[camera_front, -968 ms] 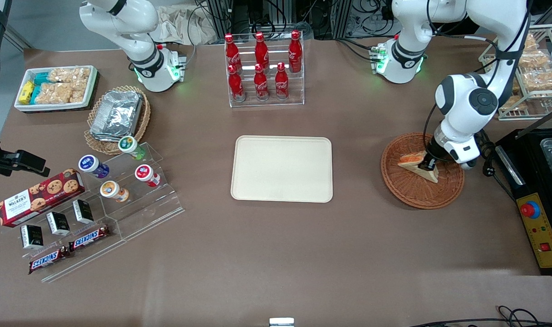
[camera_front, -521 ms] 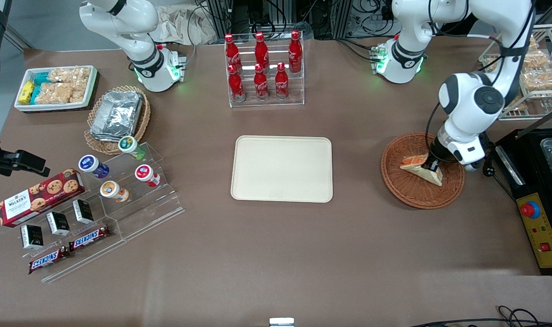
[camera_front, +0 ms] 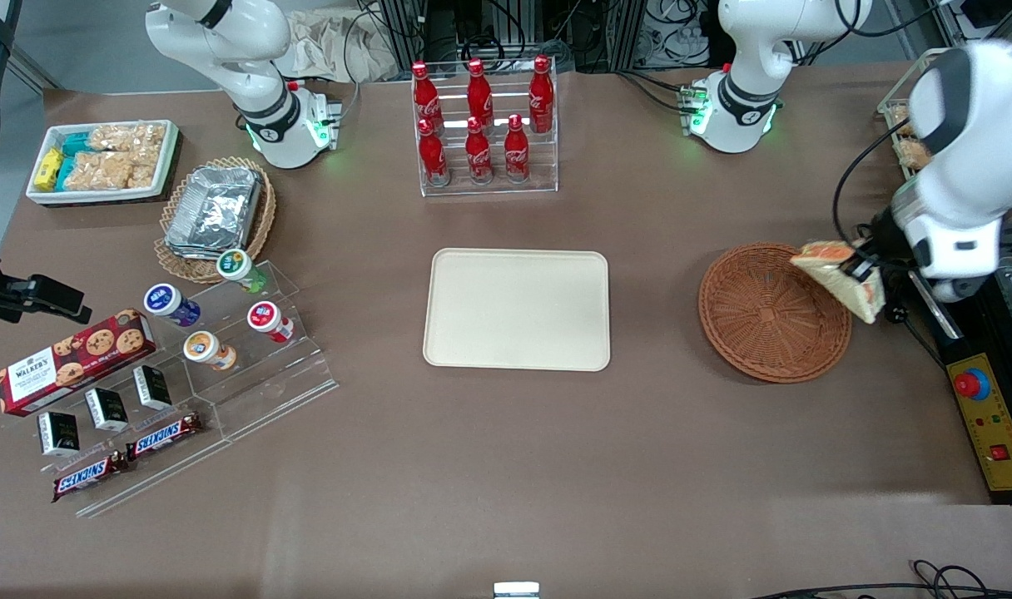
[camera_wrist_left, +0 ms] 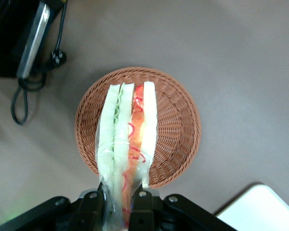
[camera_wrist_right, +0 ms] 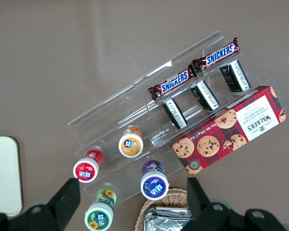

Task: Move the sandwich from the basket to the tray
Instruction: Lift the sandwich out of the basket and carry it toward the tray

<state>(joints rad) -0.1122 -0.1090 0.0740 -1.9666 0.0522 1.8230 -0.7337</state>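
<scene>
The gripper (camera_front: 857,268) pinches only the sandwich's (camera_front: 839,279) narrow end, holding it above the basket's (camera_front: 764,316) rim; a quick swing toward the tray (camera_front: 516,309), well apart from the basket, might shake the wedge loose.

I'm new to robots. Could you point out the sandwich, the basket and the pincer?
sandwich (camera_front: 839,279): front view, bread face.
basket (camera_front: 764,312): front view, woven middle.
pincer (camera_wrist_left: 121,196): left wrist view, between fingertips, shut on the sandwich.
</scene>
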